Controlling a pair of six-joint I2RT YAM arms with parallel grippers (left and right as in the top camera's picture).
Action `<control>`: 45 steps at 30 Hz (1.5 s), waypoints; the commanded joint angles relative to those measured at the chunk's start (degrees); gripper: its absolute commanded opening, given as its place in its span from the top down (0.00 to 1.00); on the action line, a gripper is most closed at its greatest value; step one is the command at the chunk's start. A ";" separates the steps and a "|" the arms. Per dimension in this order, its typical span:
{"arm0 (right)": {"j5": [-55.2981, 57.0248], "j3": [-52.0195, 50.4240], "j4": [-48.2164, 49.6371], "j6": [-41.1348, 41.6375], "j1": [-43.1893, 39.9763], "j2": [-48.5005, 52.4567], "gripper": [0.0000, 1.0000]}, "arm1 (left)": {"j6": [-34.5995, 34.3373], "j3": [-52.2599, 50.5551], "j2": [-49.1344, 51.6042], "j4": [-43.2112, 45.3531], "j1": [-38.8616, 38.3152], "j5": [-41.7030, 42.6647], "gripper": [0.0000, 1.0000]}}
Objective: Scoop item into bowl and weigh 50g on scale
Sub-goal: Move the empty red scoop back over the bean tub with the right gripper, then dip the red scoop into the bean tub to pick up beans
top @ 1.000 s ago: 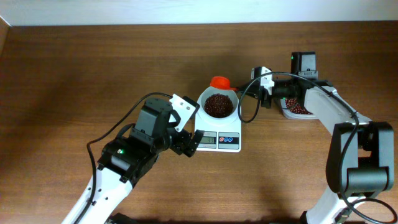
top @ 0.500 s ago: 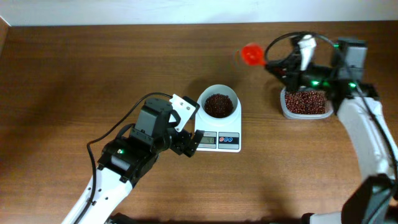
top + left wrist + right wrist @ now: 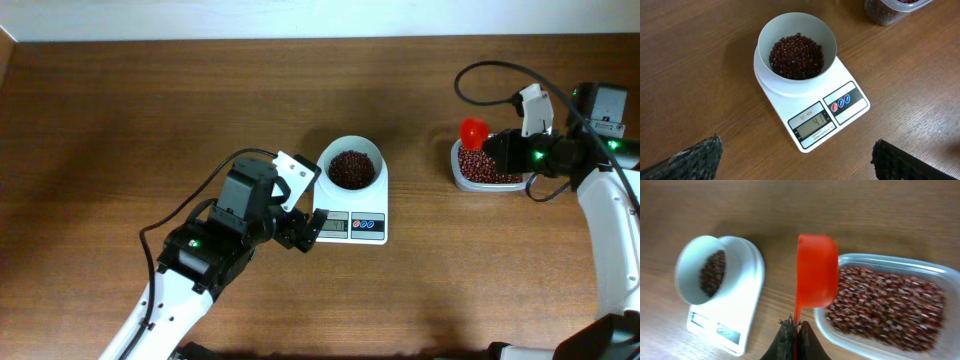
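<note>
Right wrist view is motion-smeared: flat white digital scale display unreadable, red plastic scoop contents can't tell. Overhead: the scale's digits are too small to read. Left wrist: clear plastic tub cropped by the top edge; left gripper shows fingertips only, rest cropped at the bottom.

Bowl: small, round, white, upright, centred on the scale's round platform.
Beans: small dark red-brown ovals heaped in the bowl's bottom, well below the rim; more fill a clear tub well apart to the right.
Scale: flat, white, on the wooden table; display reads 41; blue and red buttons beside it.
</note>
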 commanded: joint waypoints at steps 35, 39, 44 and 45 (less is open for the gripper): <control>7.04 0.66 -5.57 -5.31 -0.13 17.27 0.96 | -0.52 -0.31 -0.07 0.11 -0.28 -0.24 0.01; 3.93 0.66 -4.22 -5.31 -0.24 17.27 0.96 | -0.52 -0.31 -0.07 0.11 -0.28 -0.24 0.01; -2.49 0.66 -1.60 -5.29 -3.26 17.27 0.96 | -0.52 -0.31 -0.07 0.11 -0.28 -0.24 0.01; -3.06 0.66 -1.60 -5.31 -4.48 17.29 0.96 | -0.52 -0.31 -0.07 0.11 -0.28 -0.24 0.01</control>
